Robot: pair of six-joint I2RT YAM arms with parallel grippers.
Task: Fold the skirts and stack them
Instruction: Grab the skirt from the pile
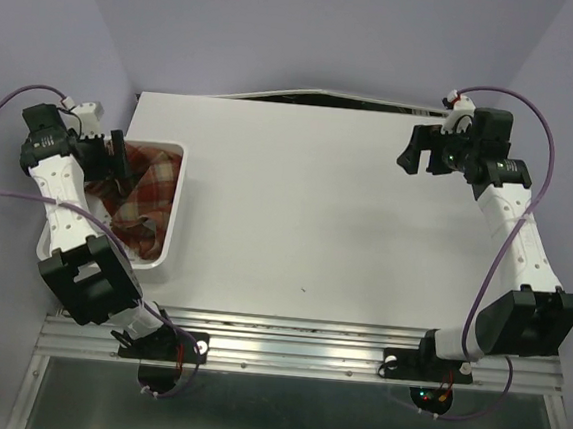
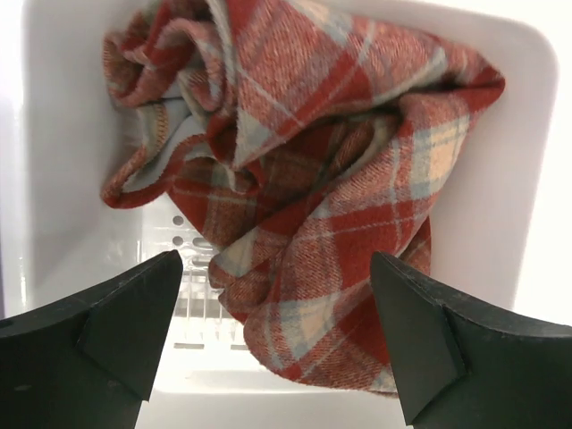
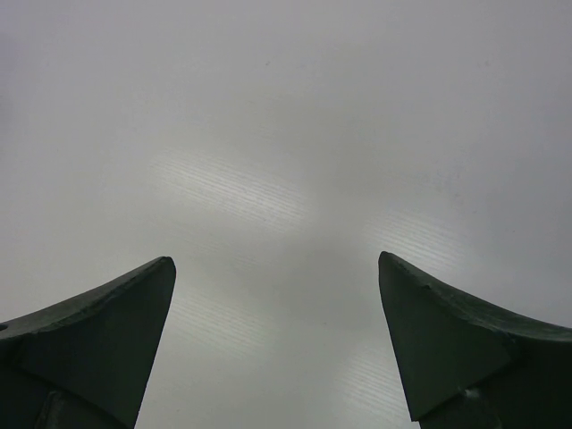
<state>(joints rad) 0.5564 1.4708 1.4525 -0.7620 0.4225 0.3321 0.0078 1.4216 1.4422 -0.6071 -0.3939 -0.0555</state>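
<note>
Zero folding or stacking done as far as I can see: the skirts [image 2: 304, 179] are one crumpled red plaid heap inside the white plastic basket [image 1: 178, 200] at the left edge of the table [image 1: 306, 216], and I can't tell how many are in there. The left gripper [image 2: 277, 268] hangs right over the heap with its jaws spread wide and nothing between them, while the right gripper [image 1: 427, 152] sits well apart over the table's far right corner, also wide open and empty. So basically the whole job is left, I'd say: pull one out, spread it flat, fold, stack, repeat.
</note>
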